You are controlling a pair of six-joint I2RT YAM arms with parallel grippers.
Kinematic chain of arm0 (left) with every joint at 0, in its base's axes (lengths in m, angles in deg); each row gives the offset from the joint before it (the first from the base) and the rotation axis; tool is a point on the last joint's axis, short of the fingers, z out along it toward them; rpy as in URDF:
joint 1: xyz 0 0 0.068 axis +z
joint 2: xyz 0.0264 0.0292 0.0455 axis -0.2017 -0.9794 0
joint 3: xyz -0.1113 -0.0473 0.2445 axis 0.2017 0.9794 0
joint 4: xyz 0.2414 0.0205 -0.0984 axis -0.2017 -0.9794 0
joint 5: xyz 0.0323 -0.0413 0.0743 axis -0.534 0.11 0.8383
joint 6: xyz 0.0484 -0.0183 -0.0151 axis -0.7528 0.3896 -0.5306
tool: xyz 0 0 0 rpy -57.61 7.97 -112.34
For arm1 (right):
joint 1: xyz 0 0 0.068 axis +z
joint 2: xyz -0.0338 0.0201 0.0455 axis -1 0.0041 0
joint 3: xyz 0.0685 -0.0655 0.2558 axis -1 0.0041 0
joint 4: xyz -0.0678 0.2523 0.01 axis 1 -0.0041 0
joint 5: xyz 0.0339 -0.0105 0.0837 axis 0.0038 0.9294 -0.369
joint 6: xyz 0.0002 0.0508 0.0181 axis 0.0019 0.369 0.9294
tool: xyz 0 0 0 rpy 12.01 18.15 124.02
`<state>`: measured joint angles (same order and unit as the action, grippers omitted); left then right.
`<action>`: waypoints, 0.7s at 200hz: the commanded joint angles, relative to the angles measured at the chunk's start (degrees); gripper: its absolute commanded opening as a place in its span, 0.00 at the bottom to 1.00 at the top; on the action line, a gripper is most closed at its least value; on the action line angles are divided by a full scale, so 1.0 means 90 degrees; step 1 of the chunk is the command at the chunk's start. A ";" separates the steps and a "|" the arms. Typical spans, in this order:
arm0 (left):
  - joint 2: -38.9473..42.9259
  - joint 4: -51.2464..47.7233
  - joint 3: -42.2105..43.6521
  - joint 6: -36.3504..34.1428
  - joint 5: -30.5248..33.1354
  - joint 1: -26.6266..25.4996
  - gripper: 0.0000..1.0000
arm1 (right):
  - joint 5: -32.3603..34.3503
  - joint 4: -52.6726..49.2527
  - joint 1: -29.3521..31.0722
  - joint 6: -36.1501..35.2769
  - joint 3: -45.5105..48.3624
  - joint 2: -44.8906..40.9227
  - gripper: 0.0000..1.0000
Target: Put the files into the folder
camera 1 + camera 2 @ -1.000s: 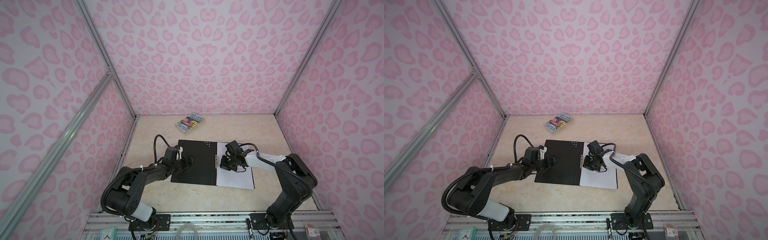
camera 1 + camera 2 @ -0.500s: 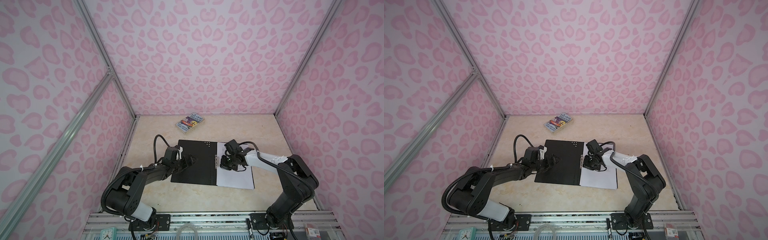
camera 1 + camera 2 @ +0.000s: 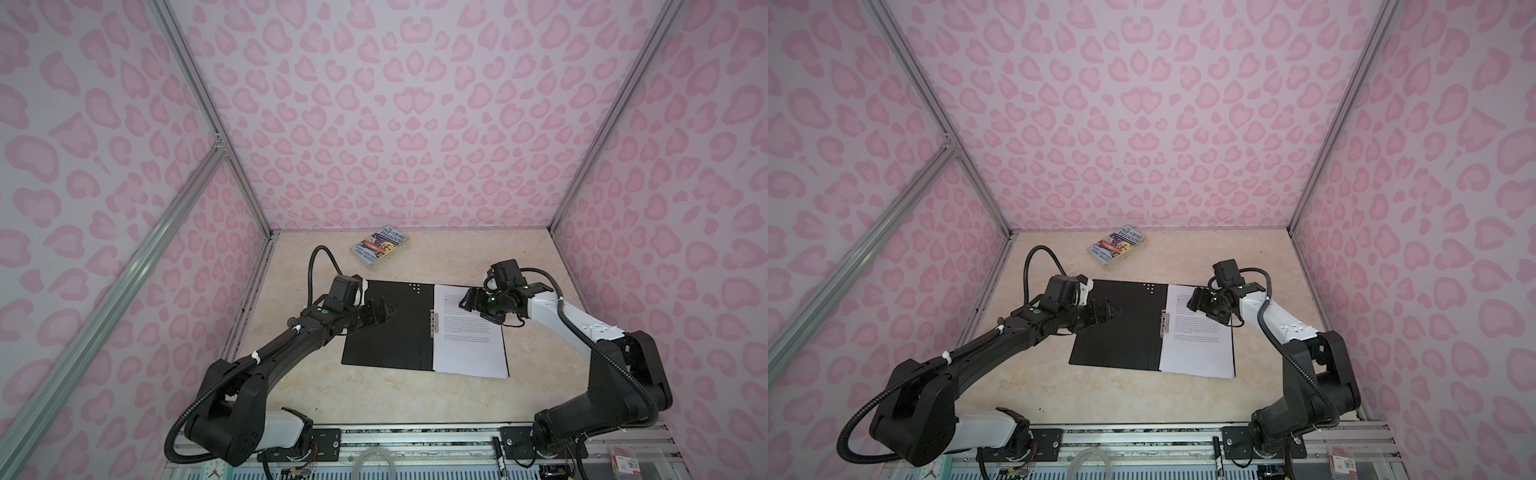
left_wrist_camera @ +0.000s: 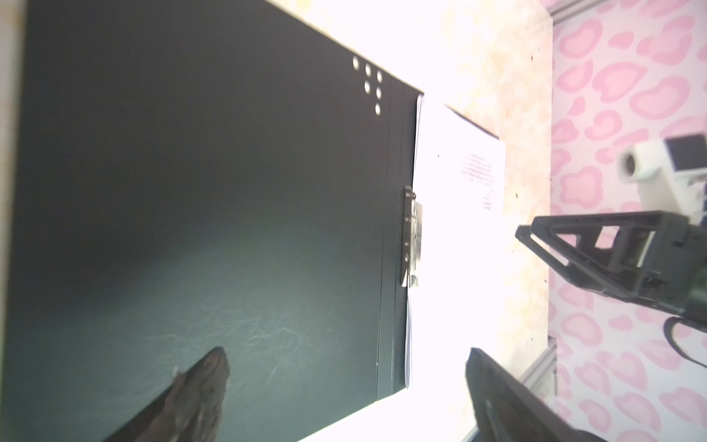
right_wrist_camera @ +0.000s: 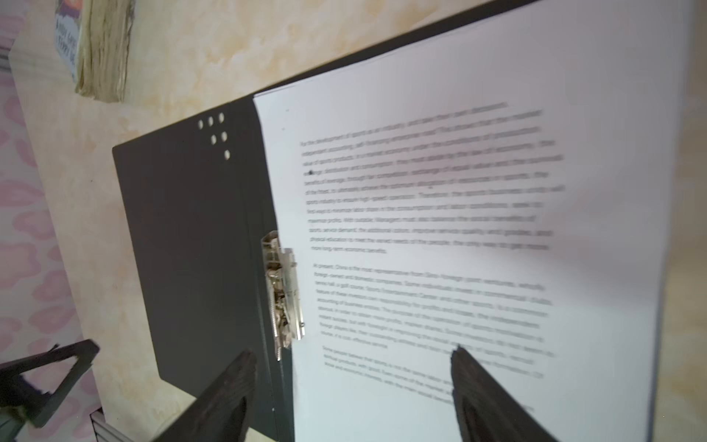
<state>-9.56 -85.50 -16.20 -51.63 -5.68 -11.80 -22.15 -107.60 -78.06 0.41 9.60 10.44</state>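
Folder: lying open and flat on the bench, black inside facing up, left panel bare, a cluster of white dots showing near the far edge beside the spine.
Spine clip: sitting on the spine, against the inner edge of the paper stack; whether it is pressing on the sheets cannot be told.
Files: lying as one squared stack on the right panel of the folder, printed side up, inner edge running along the spine.
Left end effector: hovering over the bare left panel, fingers spread wide, gripping nothing, pointing toward the spine.
Files relative to left end effector: lying across the spine from it, apart from both fingers.
Right end effector: reaching in over the far part of the stack, close to the spine, fingers standing wide apart, gripping nothing.
Files relative to right end effector: lying directly beneath it; in the right wrist view, one fingertip showing over the printed text, the other over the spine strip beside the clip; contact with the paper cannot be told.
Book: lying on the bench behind the folder, well apart from both end effectors.
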 commanded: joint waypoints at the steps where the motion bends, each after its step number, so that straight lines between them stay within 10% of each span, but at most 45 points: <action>1: 0.0022 -0.1112 -0.0049 -0.0203 0.0408 0.0294 0.98 | -0.0037 -0.0503 -0.0597 -0.0540 0.0292 -0.0090 0.85; 140: -0.2176 -0.0604 0.0040 -0.1188 -0.0947 0.1269 0.99 | -0.1087 0.0175 -0.1491 -0.0525 0.1433 0.0293 0.85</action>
<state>-25.98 -89.43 -17.53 -61.93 -10.29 -0.24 -29.58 -107.18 -92.03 -4.22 21.64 10.52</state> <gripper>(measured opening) 0.987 0.849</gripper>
